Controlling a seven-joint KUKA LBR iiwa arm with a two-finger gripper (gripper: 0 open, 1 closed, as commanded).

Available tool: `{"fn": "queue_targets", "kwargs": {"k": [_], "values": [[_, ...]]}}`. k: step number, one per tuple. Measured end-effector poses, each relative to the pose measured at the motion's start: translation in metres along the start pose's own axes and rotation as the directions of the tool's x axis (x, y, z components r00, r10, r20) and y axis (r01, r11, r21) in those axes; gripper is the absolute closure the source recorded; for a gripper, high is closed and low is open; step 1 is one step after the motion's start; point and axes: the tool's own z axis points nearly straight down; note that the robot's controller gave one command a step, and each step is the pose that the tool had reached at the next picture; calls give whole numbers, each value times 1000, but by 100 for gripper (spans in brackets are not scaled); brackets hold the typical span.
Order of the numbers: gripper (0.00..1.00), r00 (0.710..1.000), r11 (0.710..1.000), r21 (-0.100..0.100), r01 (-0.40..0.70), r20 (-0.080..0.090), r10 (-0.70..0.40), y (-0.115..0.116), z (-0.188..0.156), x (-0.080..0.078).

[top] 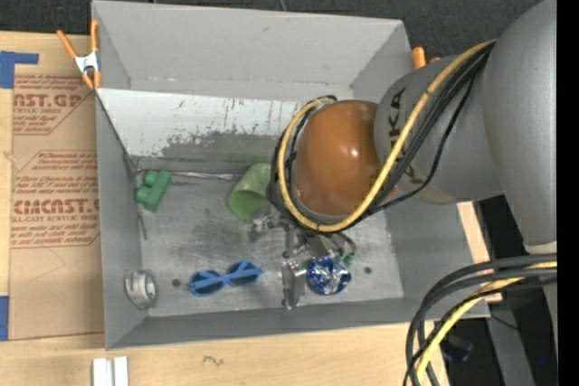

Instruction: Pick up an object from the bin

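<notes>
Hand (291, 278) low beside blue foil ball (327, 276); open or closed, cannot tell. Risk: nudging ball aside, missing grasp.

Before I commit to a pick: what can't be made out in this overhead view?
- Bin floor, right part: camera view, hidden under the arm's orange cover and wrist.
- Green cup: right side covered by the wrist.
- Shiny blue thing beside the gripper: partly covered; its kind, and whether they touch, unclear.
- Small silver thing, near-left corner: too small to identify.
</notes>
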Motion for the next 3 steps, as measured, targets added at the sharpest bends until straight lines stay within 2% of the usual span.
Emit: {"fn": "queue_targets", "kwargs": {"k": [1, 2, 3], "values": [[0, 993, 993, 2, 119, 14, -119, 28, 36, -12], [100, 993, 993, 3, 116, 16, -116, 27, 34, -12], [100, 996, 996, 3, 87, 17, -87, 41, -109, -13]]}}
